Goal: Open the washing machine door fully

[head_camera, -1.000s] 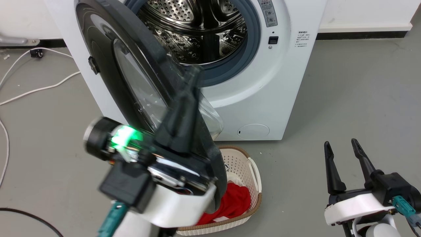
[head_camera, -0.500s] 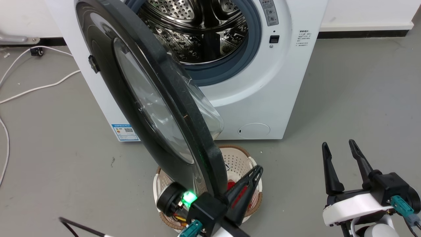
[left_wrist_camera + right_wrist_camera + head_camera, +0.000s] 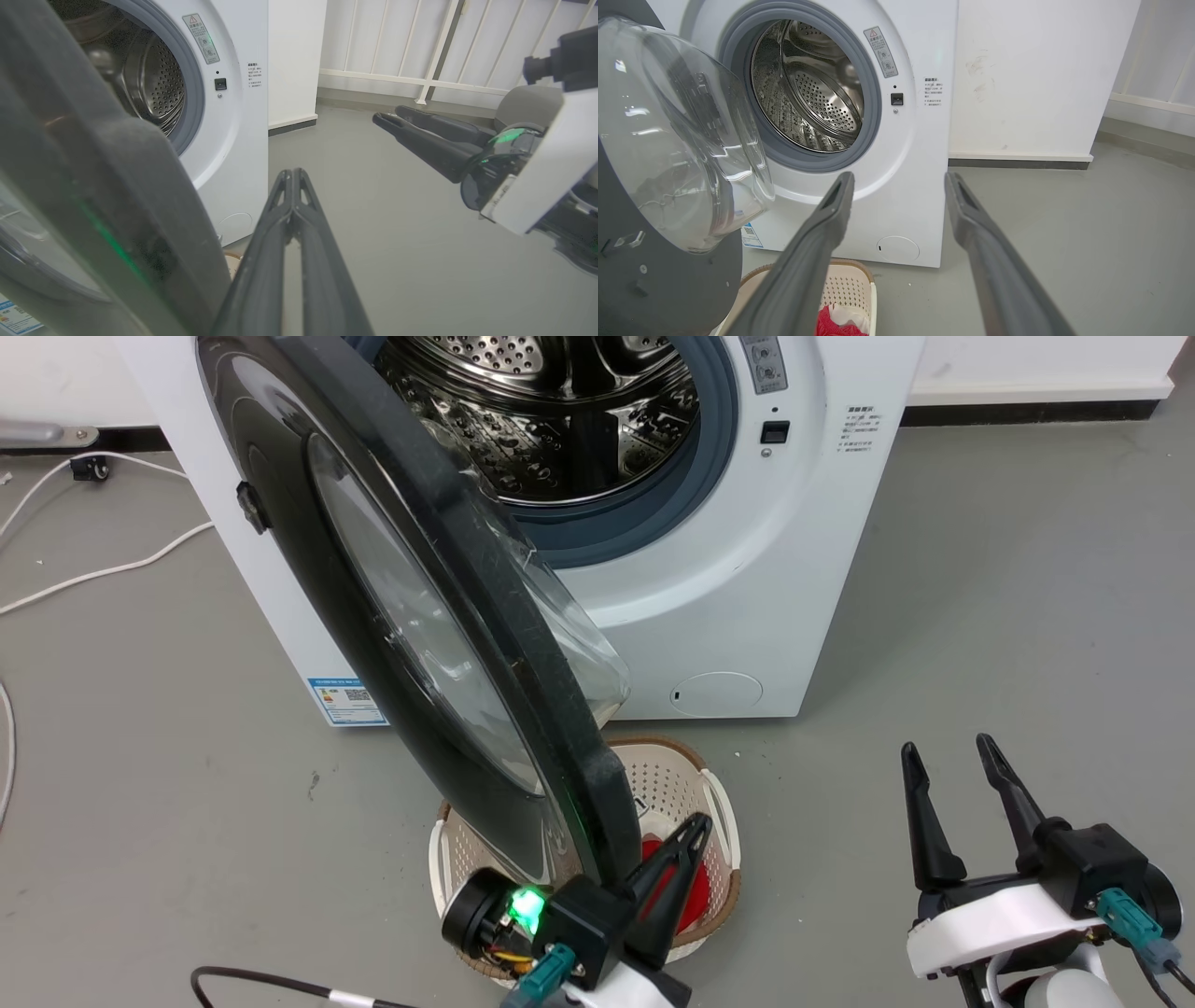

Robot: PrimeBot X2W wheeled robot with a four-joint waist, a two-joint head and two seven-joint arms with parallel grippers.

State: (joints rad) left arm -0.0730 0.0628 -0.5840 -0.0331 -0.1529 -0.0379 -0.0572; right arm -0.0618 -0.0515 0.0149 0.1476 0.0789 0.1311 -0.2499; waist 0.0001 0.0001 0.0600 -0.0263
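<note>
The washing machine door point(image 3: 280, 541) is partly open.
I see my left gripper point(image 3: 698, 823) clenched on nothing near its rim, my right gripper point(image 3: 944, 744) released.

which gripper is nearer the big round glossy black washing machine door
Left. The left gripper, shut, sits right beside the lower edge of the round glossy black door, over the white perforated basket. The right gripper, open, is well off to its right.

washing machine door point(image 3: 411, 635): round, glossy black, clear bulging glass window; swung partway open, seen near edge-on; runs upper left to lower centre of head frame | washing machine point(image 3: 766, 579): white front-loader, upright, upper centre; perforated steel drum and grey gasket exposed
</note>
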